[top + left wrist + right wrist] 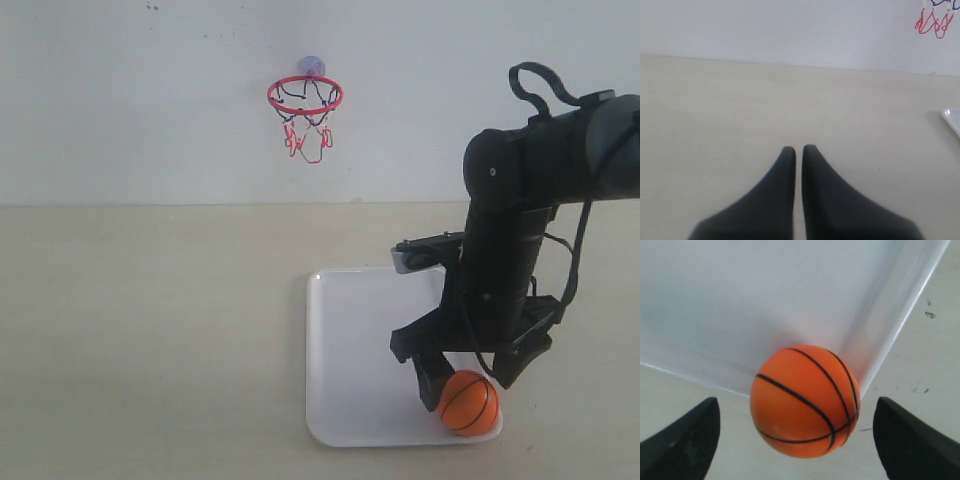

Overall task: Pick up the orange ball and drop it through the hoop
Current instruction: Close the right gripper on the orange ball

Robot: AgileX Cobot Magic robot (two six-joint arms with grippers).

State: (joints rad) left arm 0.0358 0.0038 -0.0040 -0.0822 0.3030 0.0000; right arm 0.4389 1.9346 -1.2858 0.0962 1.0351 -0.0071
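**Right end effector straddling the orange ball, grasp not yet made**

The right end effector [799, 437] was spread wide and pointed down, with one dark finger on each side of the orange ball [804, 400]. The right wrist view showed a clear gap between the ball and each finger, so nothing was pinched. The ball sat on a white tray [350, 340], tucked into the tray's corner against the raised rim. In the exterior view that was the near right corner. The black right arm came in from the right edge of that view and bent down over the tray.

The left end effector [798, 150] was off to the side over the bare desk [150, 330]. Its two fingers were pressed almost together, with only a thin slit between them, and held nothing.

The hoop [305, 95] hung on the pale wall [120, 90] behind the desk. It was well apart from the ball, higher up and to the left of the tray in the exterior view. Its red rim was level and its net hung loose.

The step in hand looked like the pick-up, at the point just before closing. The next move probably called for closing evenly on the ball's widest part. The ball was round and free to roll, and the nearby rim could nudge it sideways.
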